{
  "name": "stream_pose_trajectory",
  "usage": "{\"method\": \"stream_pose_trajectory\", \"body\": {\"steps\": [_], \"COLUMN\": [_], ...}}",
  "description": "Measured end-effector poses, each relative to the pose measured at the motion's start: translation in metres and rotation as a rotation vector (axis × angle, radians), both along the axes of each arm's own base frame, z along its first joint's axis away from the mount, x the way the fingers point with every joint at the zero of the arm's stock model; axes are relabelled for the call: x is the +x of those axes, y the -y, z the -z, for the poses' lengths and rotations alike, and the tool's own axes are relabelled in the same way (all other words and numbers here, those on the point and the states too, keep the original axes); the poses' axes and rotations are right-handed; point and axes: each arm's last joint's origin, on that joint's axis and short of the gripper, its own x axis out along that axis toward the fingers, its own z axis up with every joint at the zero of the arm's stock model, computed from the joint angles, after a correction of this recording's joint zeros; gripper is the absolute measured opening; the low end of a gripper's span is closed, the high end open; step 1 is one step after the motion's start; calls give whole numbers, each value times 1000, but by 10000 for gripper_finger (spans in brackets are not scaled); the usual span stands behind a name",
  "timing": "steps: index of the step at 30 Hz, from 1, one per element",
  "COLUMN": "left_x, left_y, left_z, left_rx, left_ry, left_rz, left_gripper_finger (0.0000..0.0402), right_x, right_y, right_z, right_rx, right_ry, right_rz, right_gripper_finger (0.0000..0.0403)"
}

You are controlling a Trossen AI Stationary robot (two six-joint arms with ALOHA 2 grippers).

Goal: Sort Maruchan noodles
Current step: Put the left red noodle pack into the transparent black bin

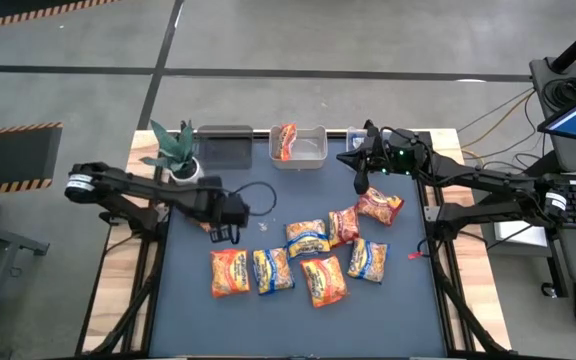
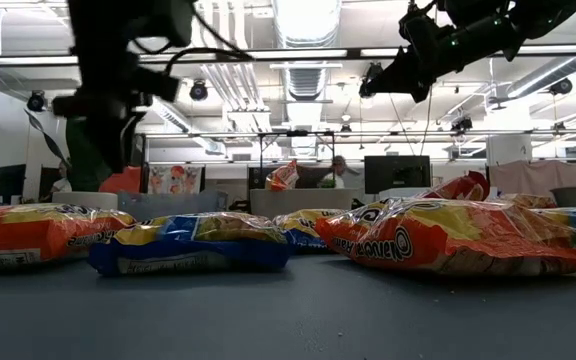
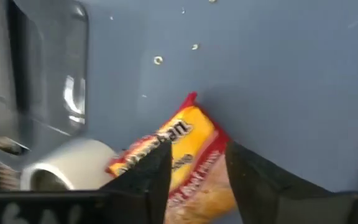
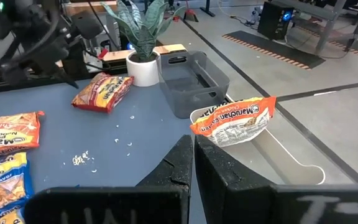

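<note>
Several Maruchan packets [image 1: 308, 238], orange, blue-and-yellow and dark red, lie flat in the middle of the table. One orange packet [image 4: 235, 121] stands on edge in the clear bin [image 1: 313, 150], leaning on its wall. A red-and-yellow packet [image 4: 102, 92] lies flat near the plant. My left gripper [image 3: 194, 168] is open over it, a finger to either side of the packet [image 3: 179, 155], and I see no touch. My right gripper [image 4: 194, 155] is shut and empty, hovering by the clear bin above the table's far right part [image 1: 360, 182].
A dark bin [image 1: 225, 145] stands left of the clear bin at the far edge. A potted plant [image 1: 176, 150] in a white pot sits at the far left corner. Crumbs [image 4: 82, 160] dot the mat. Bare mat lies along the near edge [image 1: 298, 330].
</note>
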Motion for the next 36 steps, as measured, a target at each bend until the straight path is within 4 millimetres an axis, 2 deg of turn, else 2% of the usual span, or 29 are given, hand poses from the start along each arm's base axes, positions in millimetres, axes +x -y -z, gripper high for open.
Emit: {"method": "stream_pose_trajectory", "body": {"steps": [4,7,17,21,36], "left_x": [-9,-9,-13,-10,8], "left_y": [7,7,4,0,-18], "left_z": [19,26,10,13,59], "left_rx": [44,42,74,73,91], "left_ry": [-46,-38,110,141,-73], "left_rz": [105,131,96,41,-39], "left_gripper_finger": [172,179,156,154,194], "right_x": [0,0,0,0,0], "right_y": [0,0,0,0,0], "right_z": [0,0,0,0,0], "right_rx": [-2,-9,-9,-9,-11], "right_ry": [-1,-3,-5,-5,-7], "right_rz": [0,-3,-3,-3,-4], "right_gripper_finger": [9,9,9,9,9]}}
